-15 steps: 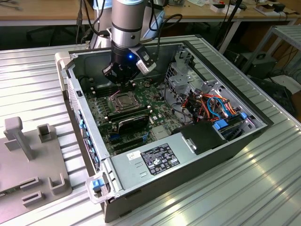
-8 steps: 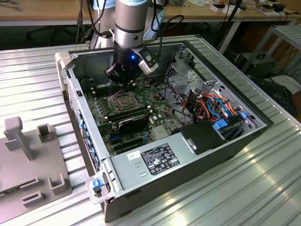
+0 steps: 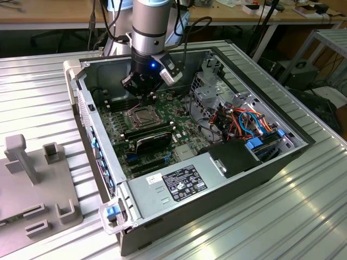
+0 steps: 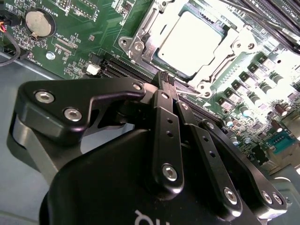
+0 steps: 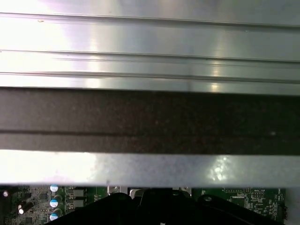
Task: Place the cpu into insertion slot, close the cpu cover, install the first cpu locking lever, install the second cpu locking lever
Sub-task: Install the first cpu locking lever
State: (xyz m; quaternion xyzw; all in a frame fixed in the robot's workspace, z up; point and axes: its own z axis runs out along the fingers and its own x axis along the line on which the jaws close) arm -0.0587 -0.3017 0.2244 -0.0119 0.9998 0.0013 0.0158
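In the second wrist view the cpu [image 4: 190,42] lies flat in the insertion slot [image 4: 133,47], its pale metal top showing through the window of the cpu cover [image 4: 225,54]. The cover lies down flat around the chip. My gripper [image 4: 167,78] is shut with nothing between its fingers [image 4: 161,110]. Its tips hang just off one edge of the socket. How the locking levers stand I cannot tell. In the exterior view the gripper [image 3: 142,91] hangs inside the open computer case, right above the socket [image 3: 142,116].
Long black memory slots [image 3: 153,134] lie beside the socket. A grey labelled power-supply box [image 3: 181,181] and a cable bundle [image 3: 249,122] fill the case's near and right side. A coin battery [image 4: 38,23] sits on the board. A grey fixture [image 3: 32,179] stands on the ribbed table [image 5: 150,47].
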